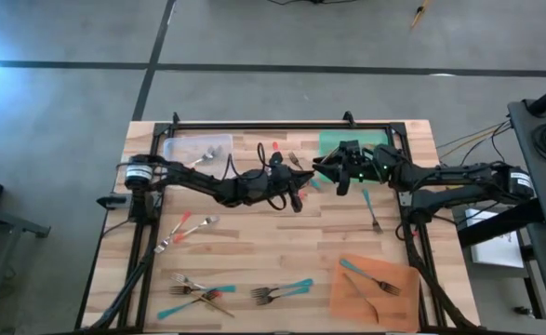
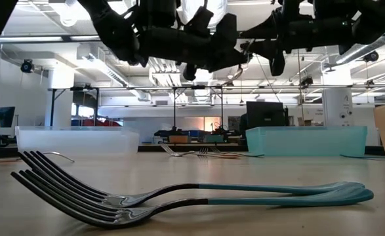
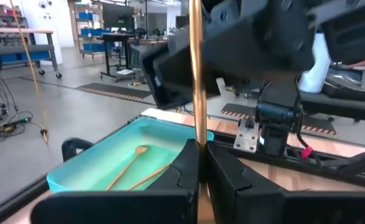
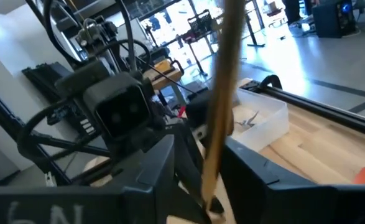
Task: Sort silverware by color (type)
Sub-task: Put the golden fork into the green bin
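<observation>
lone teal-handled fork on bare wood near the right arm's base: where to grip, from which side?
Take the teal-handled fork by the middle of its teal handle, straight from above, fingers closing across its width. It lies flat and alone, tines toward the orange tray, so both sides are free. The right gripper is nearest but is closing on a gold piece.

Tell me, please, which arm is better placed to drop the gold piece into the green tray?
Probably the right. The left gripper grips the gold utensil mid-table and the right is still closing on it, but the right gripper sits next to the green tray, where two gold pieces already lie; the left arm reaches farther.
</observation>
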